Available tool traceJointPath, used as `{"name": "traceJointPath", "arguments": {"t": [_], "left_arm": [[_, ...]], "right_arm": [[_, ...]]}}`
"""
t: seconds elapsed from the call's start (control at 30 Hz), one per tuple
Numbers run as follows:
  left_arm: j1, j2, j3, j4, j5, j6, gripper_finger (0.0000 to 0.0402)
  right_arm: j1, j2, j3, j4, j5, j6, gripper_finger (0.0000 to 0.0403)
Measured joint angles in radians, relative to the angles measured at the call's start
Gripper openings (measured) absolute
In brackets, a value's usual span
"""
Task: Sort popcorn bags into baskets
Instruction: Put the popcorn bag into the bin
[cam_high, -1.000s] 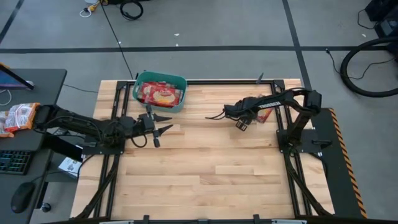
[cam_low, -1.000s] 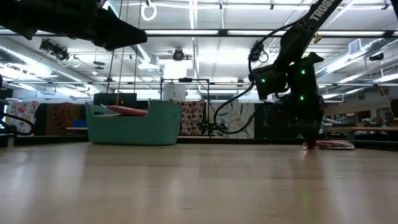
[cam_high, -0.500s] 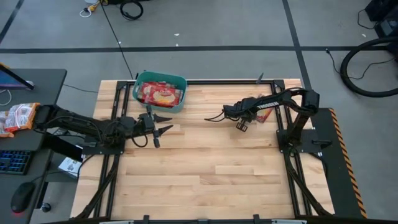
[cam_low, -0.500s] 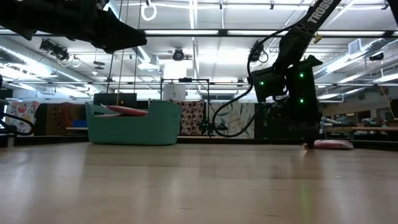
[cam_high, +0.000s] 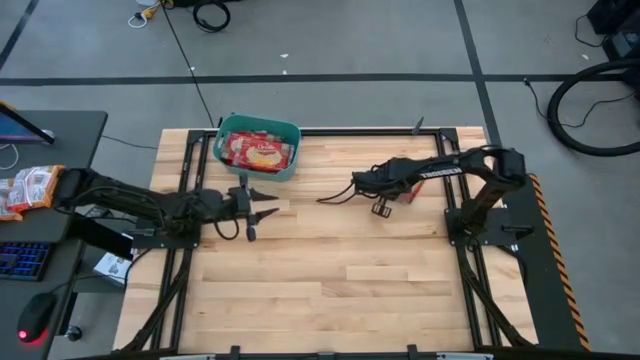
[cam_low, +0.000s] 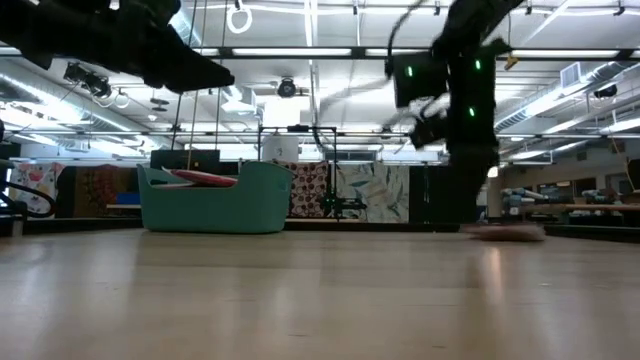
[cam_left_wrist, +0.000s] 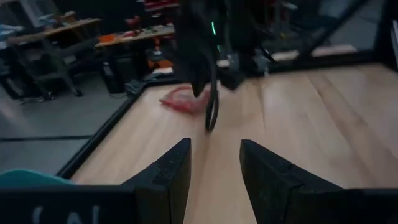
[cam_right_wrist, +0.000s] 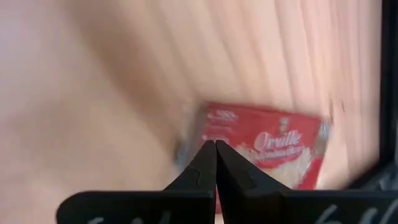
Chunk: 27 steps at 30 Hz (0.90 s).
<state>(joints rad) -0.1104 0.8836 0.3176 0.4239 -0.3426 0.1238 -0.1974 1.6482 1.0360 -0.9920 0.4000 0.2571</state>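
Teal basket (cam_high: 257, 150) holds red-orange popcorn bags (cam_high: 259, 152).

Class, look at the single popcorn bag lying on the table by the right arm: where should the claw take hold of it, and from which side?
The popcorn bag lies flat on the table, so probably come from straight above and pinch across a narrow edge. The right claw is shut and would need opening first.

A teal basket (cam_low: 215, 198) stands far back on the wooden table (cam_low: 320, 300) — a red popcorn bag (cam_low: 205, 178) showing above its rim, another packet (cam_low: 505, 232) flat beneath a dark arm (cam_low: 455, 90).
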Motion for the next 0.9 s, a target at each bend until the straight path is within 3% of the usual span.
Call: {"name": "traceJointPath", "arguments": {"t": [0.2,0.37,0.53,0.9], "left_arm": [[0.005,0.120,0.001,0.063,-0.002,0.024,0.0151],[0.032,0.250,0.002,0.207,-0.011,0.027,0.0186],[0.036,0.297,0.002,0.266,-0.012,0.028,0.0203],[0.035,0.295,0.004,0.270,-0.012,0.027,0.0200]], "right_arm": [[0.083,-0.053,0.124,-0.002,-0.091,-0.105,0.0003],[0.107,-0.076,0.177,-0.045,-0.110,-0.074,0.0010],[0.101,-0.077,0.136,-0.026,-0.098,-0.139,0.0051],[0.009,-0.077,-0.025,0.205,-0.151,-0.260,0.0152]]}}
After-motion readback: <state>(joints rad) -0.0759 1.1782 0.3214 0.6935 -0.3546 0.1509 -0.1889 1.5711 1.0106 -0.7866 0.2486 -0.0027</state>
